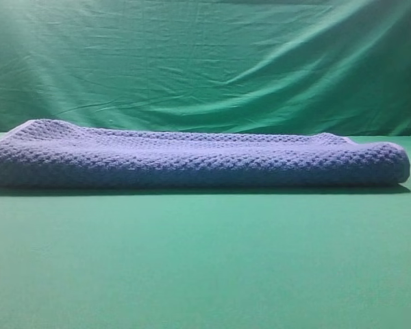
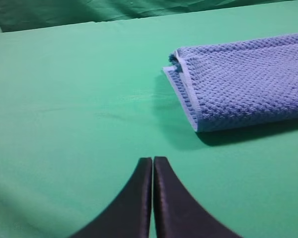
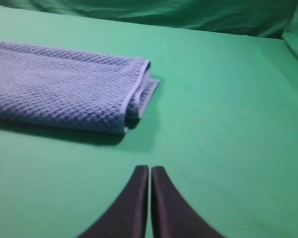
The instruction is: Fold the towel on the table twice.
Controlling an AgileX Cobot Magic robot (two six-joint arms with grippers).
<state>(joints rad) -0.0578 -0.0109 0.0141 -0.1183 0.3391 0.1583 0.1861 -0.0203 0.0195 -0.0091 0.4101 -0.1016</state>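
Observation:
The blue-grey waffle-weave towel [image 1: 192,156] lies folded in a long band across the green table [image 1: 205,260]. In the left wrist view the towel's [image 2: 243,79] left end shows stacked layers with a pale hem. My left gripper [image 2: 153,161] hovers over bare table, nearer the camera and left of that end, its black fingers pressed together and empty. In the right wrist view the towel's [image 3: 64,84] right end shows layered edges. My right gripper [image 3: 150,168] is shut and empty over bare table, in front of and right of that end. Neither gripper appears in the exterior view.
A wrinkled green cloth backdrop [image 1: 205,62] hangs behind the table. Bare green table surface stretches in front of the towel and beyond both of its ends.

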